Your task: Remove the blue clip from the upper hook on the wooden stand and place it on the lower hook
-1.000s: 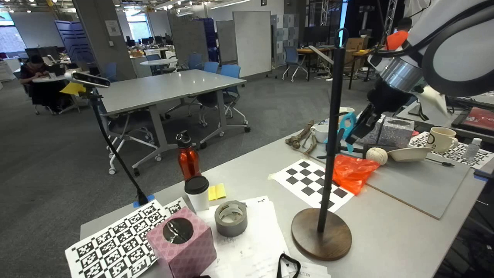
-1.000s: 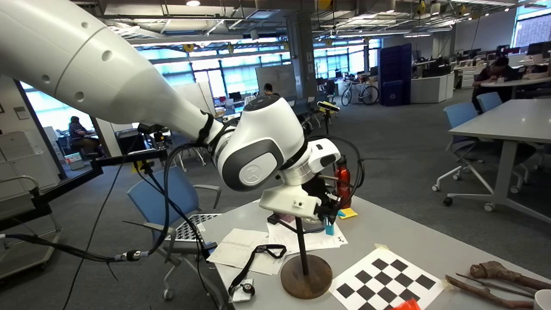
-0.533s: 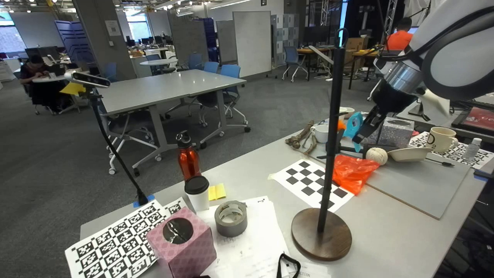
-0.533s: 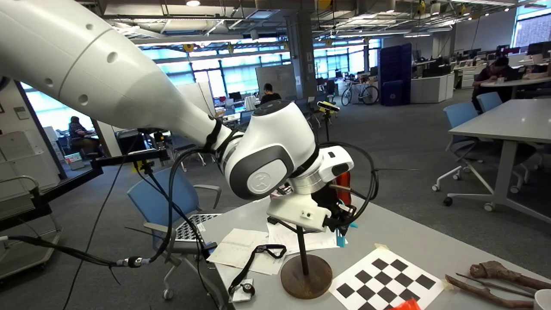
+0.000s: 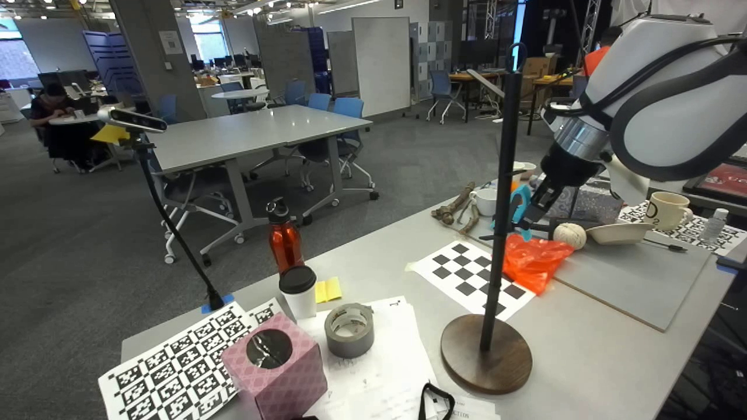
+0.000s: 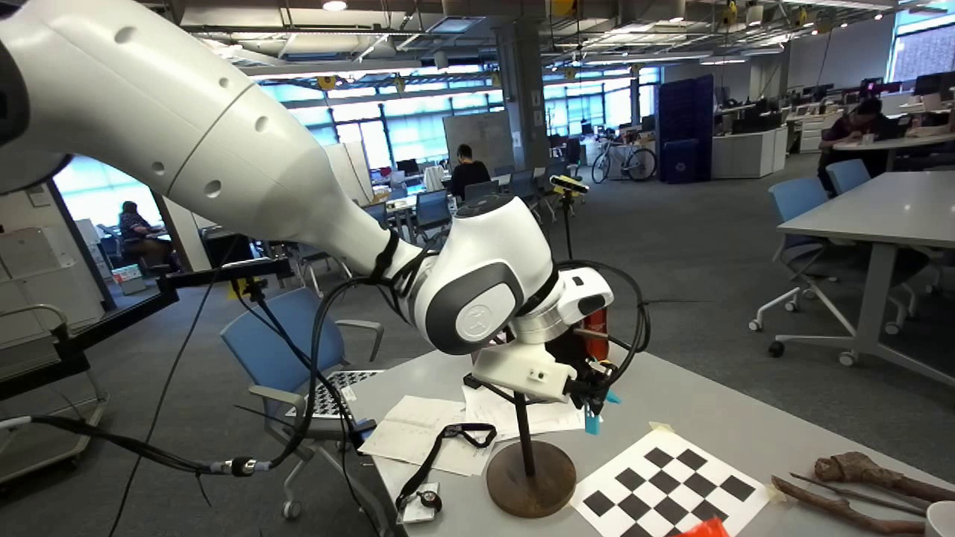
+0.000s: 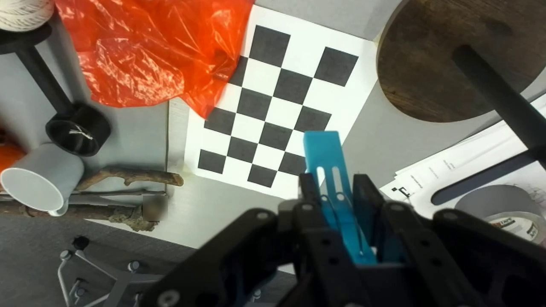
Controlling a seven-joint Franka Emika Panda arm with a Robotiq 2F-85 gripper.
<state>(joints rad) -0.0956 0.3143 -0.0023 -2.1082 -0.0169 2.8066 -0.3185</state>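
Gripper (image 7: 336, 187): clamped on the clip (image 7: 323, 147); in the wrist view I see a finger (image 7: 309, 187) against each side of it.
Clip: blue, held in the air over the table (image 5: 595, 373); in an exterior view it shows beyond the stand (image 5: 497, 256), mostly to its right.
Clip tip (image 6: 592, 424): pointing down in an exterior view, below the gripper.
Stand: upright, its dark pole (image 6: 524, 432) rising from a round base (image 6: 545, 492) on the table.
Peg (image 7: 482, 177): dark, jutting from the pole; in the wrist view its end lies apart from the visible part of the clip.
Arm (image 6: 276, 171): white, extending from the left in an exterior view and hiding the upper pole there.
Checkerboard (image 7: 281, 115): flat on the table, just beside the base.
Bag (image 7: 153, 51): orange, lying over one edge of the checkerboard.
Sticks (image 5: 448, 213): far side of the table in an exterior view, just left of the mug (image 5: 485, 201).
Tape (image 5: 350, 344): a grey roll on papers (image 5: 385, 373), left of the base in an exterior view.
Box (image 5: 283, 379): pink, on the near side, left of the tape.
Cup (image 5: 300, 304): dark-lidded, beyond the box; the red bottle (image 5: 286, 239) stands beyond it.
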